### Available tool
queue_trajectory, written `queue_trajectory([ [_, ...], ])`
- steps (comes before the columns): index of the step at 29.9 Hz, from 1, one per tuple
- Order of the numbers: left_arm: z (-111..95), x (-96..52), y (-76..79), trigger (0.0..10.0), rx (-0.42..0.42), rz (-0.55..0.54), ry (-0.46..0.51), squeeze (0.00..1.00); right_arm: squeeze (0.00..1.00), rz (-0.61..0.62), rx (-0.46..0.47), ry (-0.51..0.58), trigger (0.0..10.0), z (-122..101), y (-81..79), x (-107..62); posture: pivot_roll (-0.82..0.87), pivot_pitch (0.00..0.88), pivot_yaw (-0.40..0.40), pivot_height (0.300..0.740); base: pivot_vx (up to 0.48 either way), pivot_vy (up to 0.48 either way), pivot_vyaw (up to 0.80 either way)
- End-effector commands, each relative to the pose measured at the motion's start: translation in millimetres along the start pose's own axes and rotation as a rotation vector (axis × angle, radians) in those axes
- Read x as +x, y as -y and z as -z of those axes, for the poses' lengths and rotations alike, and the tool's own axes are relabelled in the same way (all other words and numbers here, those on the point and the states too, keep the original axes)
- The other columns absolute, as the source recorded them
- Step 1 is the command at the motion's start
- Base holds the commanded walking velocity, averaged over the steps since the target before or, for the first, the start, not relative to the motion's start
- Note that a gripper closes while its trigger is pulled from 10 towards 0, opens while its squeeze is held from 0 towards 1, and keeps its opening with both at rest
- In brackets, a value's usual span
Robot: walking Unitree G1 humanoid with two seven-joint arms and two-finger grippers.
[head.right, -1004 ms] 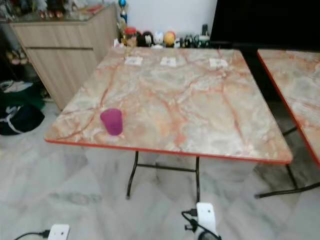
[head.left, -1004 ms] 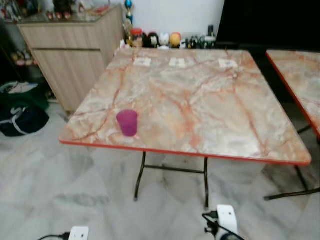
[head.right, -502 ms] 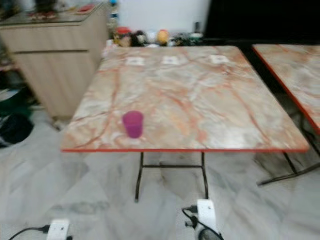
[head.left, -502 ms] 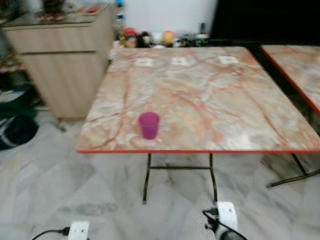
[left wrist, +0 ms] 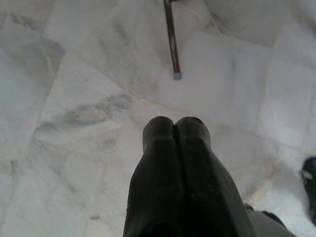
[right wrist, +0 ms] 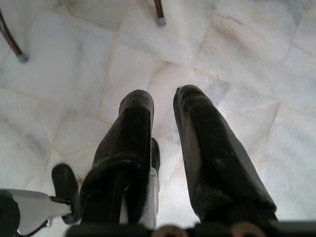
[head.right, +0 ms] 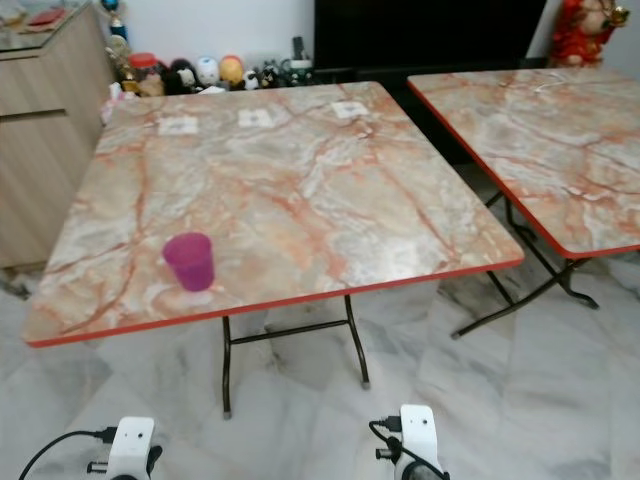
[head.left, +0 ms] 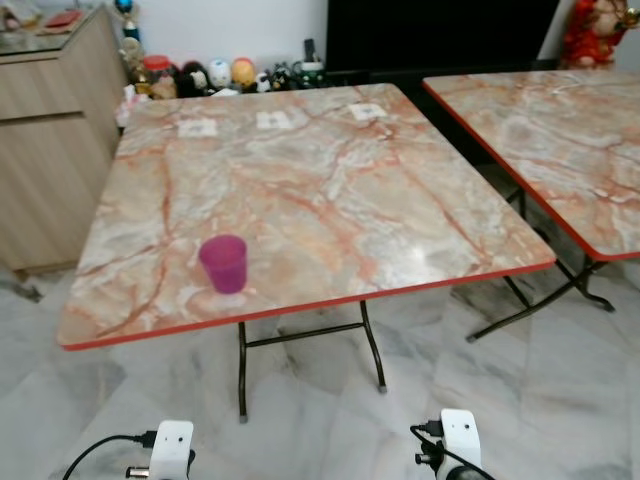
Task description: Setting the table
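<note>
The marble floor (head.left: 560, 400) spreads under everything, pale and veined. On it stands the near bench (head.left: 300, 190), marble-patterned with a red rim, on thin dark folding legs. A second bench (head.left: 540, 110) of the same make stands to the right, a gap between them. A wooden cabinet (head.left: 50, 130) sits by the near bench's left edge, and a row of small figurines (head.left: 215, 75) lines the wall past its far edge.

Three small white cards (head.left: 283, 119) lie along the far edge of the near bench. The one table item is a purple cup (head.left: 223, 264), upright near the front-left corner, just in from the front edge.

Both arms are held above bench height, over the floor. The left gripper (left wrist: 174, 123) has its fingers pressed together and holds nothing; the right gripper (right wrist: 163, 101) has its fingers a little apart, also with nothing between them.

I judge the robot is between placements (nothing in hand, only a cup set out). The next move likely calls for fetching another item, then setting it by the cup, clear of the edge
</note>
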State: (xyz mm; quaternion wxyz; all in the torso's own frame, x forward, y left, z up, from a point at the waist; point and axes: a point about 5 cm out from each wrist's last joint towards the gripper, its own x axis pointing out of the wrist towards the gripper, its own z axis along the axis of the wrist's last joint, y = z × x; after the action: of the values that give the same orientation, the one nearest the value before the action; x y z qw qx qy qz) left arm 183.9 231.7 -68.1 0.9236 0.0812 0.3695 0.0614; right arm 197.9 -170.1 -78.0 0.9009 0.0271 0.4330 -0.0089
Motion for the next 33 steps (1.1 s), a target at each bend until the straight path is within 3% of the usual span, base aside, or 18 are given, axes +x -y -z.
queue_trajectory([
  [1, 4.0, -0.8, 0.2, 10.0, -0.03, -0.012, -0.02, 0.0, 0.0, 0.015, 0.009, -0.018, 10.0, 5.9, 4.4, -1.4, 0.05, 0.0, 0.006, 0.74, 0.0, 0.0, -0.73],
  [5, 1.9, -0.2, -2.8, 10.0, -0.068, -0.033, -0.013, 0.0, 0.0, 0.018, 0.012, -0.017, 10.0, 6.6, 5.2, -1.7, 0.06, 0.0, 0.004, 0.74, 0.0, 0.0, -0.71],
  [11, -0.6, -0.7, -7.5, 10.0, -0.111, -0.053, 0.02, 0.0, 0.0, 0.011, 0.006, -0.027, 10.0, 12.5, 6.7, -3.3, 0.06, 0.0, 0.018, 0.74, 0.0, 0.0, 0.0],
  [20, -21.4, -4.4, -13.9, 10.0, -0.134, -0.08, 0.224, 0.0, 0.0, 0.005, 0.006, -0.012, 10.0, 9.2, 5.2, -2.6, 0.07, 0.0, 0.023, 0.74, 0.0, 0.0, 0.0],
  [23, -23.6, -11.3, -16.6, 10.0, -0.132, -0.096, 0.304, 0.0, 0.0, 0.005, 0.006, -0.012, 10.0, 8.5, 4.9, -2.4, 0.07, 0.0, 0.023, 0.74, 0.0, 0.0, 0.0],
  [28, -14.6, -38.8, -26.4, 10.0, -0.135, -0.137, 0.434, 0.0, 0.0, 0.008, 0.009, -0.012, 10.0, 8.3, 5.0, -2.3, 0.09, 0.0, 0.012, 0.74, 0.0, 0.0, 0.0],
  [33, -20.6, -61.7, -35.3, 10.0, -0.114, -0.171, 0.536, 0.0, 0.0, 0.008, -0.001, -0.018, 10.0, 9.1, 6.0, -2.5, 0.11, 0.0, 0.001, 0.74, 0.0, 0.0, 0.0],
])
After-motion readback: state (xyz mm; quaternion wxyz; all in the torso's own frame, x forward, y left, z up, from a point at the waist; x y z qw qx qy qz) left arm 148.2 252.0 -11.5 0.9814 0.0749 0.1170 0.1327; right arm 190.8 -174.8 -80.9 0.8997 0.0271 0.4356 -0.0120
